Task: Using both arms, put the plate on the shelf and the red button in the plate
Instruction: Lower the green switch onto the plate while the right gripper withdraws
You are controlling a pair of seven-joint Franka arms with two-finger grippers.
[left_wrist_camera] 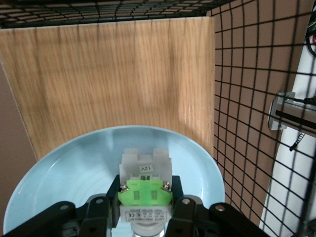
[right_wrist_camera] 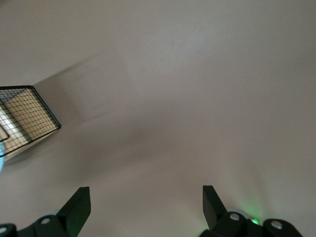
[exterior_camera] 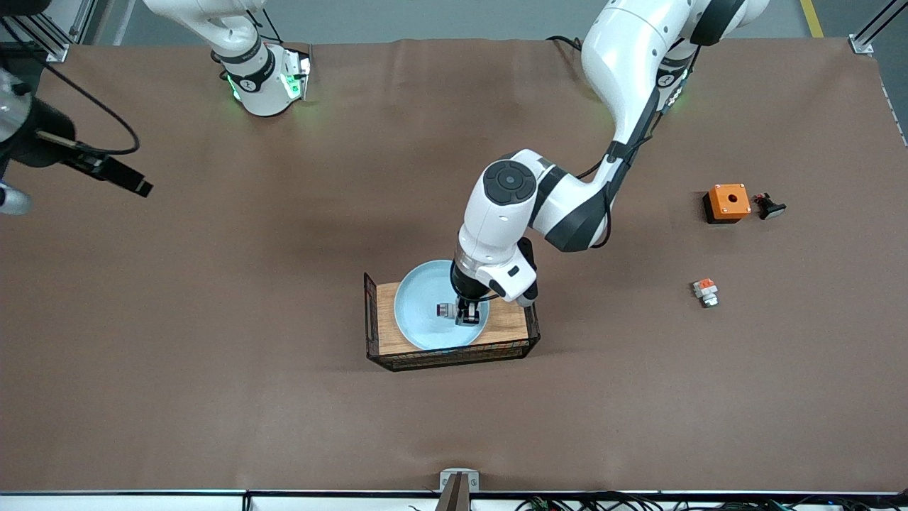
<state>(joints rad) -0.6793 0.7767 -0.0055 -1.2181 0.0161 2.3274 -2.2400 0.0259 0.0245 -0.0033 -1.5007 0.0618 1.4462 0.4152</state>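
The pale blue plate (exterior_camera: pixel 425 312) lies on the wooden floor of a black wire basket (exterior_camera: pixel 454 355) in the middle of the table. My left gripper (exterior_camera: pixel 464 314) is down over the plate, shut on the red button (exterior_camera: pixel 447 310), a white-grey piece with a green patch. In the left wrist view the red button (left_wrist_camera: pixel 144 187) sits between the fingers (left_wrist_camera: pixel 96 212), just over the plate (left_wrist_camera: pixel 59 173). My right gripper (exterior_camera: pixel 120 176) is open and empty, raised over the right arm's end of the table. The right wrist view shows it (right_wrist_camera: pixel 143 197) over bare table.
An orange box with a hole (exterior_camera: pixel 727 203) and a small black piece (exterior_camera: pixel 770 206) lie toward the left arm's end. A white piece with an orange patch (exterior_camera: pixel 705 292) lies nearer the front camera than them. The basket's wire walls (left_wrist_camera: pixel 247 98) rise round the plate.
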